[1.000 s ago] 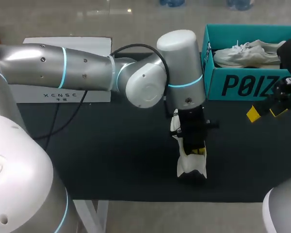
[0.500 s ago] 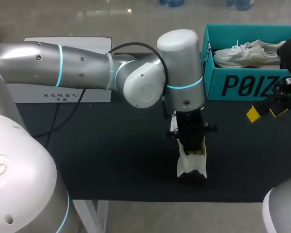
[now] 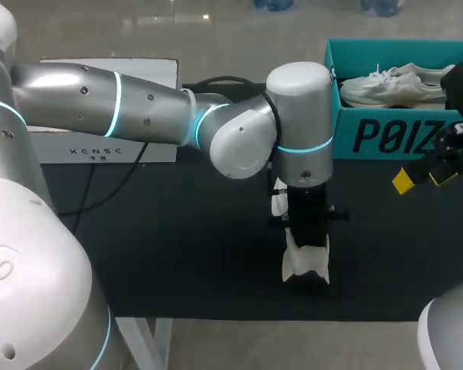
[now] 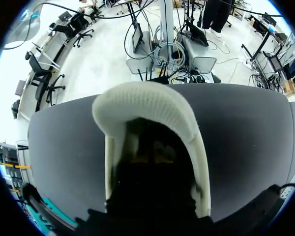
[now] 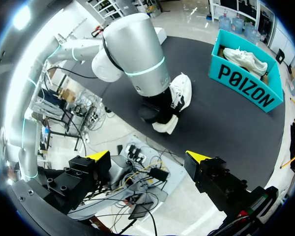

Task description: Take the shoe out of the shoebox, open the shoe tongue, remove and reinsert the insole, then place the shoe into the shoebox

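Head view: left hand [image 3: 307,230] down inside the near shoe [image 3: 304,266].
I cannot tell its grip; pinch the insole's heel edge, peel slowly. Right hand [image 3: 423,179] hangs open.

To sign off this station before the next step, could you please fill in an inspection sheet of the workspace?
Surface: dark mat over the table.
Job's things: white shoe on the mat; teal shoebox at the far right, holding a second white shoe.
Clutter: white board at the mat's far left.
Grippers: left gripper down in the white shoe, state hidden; right gripper open, empty, before the shoebox.
Cables: black cable crossing the mat.
Surroundings: grey floor, water jugs, lab desks and equipment.
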Robot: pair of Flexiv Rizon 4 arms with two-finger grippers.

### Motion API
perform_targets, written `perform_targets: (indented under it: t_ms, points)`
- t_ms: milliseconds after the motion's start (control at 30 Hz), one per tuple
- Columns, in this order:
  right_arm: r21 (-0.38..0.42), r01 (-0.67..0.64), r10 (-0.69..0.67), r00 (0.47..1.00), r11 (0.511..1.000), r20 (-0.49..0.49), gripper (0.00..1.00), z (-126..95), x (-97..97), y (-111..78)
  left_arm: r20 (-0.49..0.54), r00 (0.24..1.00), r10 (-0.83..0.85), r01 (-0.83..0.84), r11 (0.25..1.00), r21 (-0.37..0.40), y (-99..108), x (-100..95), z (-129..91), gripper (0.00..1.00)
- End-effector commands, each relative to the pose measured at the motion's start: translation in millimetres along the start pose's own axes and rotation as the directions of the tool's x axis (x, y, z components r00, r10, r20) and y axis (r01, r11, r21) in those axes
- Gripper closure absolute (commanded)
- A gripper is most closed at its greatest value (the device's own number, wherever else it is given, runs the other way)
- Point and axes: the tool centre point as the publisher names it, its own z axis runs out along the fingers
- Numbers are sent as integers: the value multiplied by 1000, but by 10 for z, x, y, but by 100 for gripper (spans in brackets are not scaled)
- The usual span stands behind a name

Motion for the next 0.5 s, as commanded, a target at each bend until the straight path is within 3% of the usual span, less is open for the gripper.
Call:
perform_targets:
  t_ms: [33, 267, 500]
  points:
    - [8, -1, 1, 1000, 1000, 0, 0, 1, -3, 36, 28, 1000, 12, -11, 999, -40, 14, -3, -150, 100]
    - [8, -1, 1, 1000, 1000, 0, 0, 1, -3, 36, 72, 997, 25, -18, 995, -97, 143, -80, -493, 100]
    - [8, -1, 1, 1000, 1000, 0, 0, 1, -3, 36, 87, 995, 56, -42, 986, -161, 311, -158, -667, 100]
